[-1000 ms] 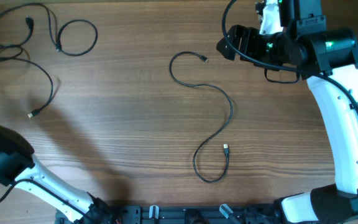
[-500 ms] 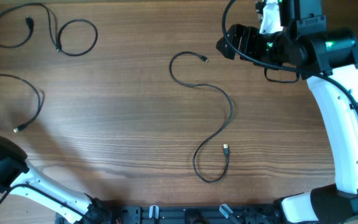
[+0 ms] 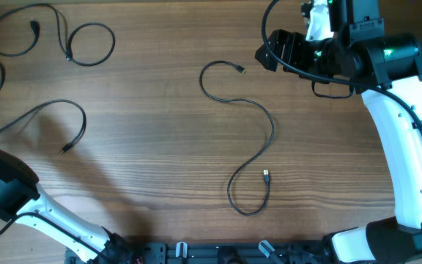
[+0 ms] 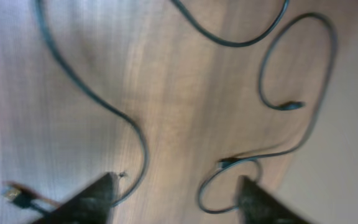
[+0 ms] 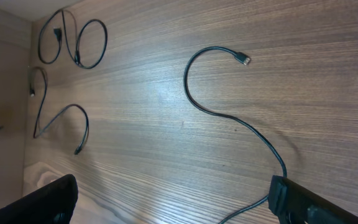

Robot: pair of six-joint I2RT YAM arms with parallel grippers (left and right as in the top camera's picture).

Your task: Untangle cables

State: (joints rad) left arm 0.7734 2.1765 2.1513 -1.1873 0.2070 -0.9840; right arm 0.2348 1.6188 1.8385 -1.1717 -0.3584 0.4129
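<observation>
Three thin black cables lie apart on the wooden table. A looped one [image 3: 86, 44] is at the back left, a wavy one [image 3: 42, 114] near the left edge, and an S-shaped one [image 3: 258, 117] in the middle. My left gripper [image 4: 176, 190] is open above the table with nothing between its fingers; in its blurred view the wavy cable [image 4: 135, 130] curves past the left finger and the looped cable [image 4: 319, 93] lies to the right. My right gripper [image 5: 173, 199] hangs open high over the back right, above the S-shaped cable [image 5: 229, 115], holding nothing.
The left arm [image 3: 6, 191] reaches in from the front left corner and its gripper is partly cut off by the overhead view's left edge. The right arm [image 3: 401, 147] stands along the right side. A dark rail [image 3: 218, 253] runs along the front edge.
The left gripper has opened and let go of the wavy cable. That cable dropped onto the table and its free plug slid right. The right arm has not moved.
</observation>
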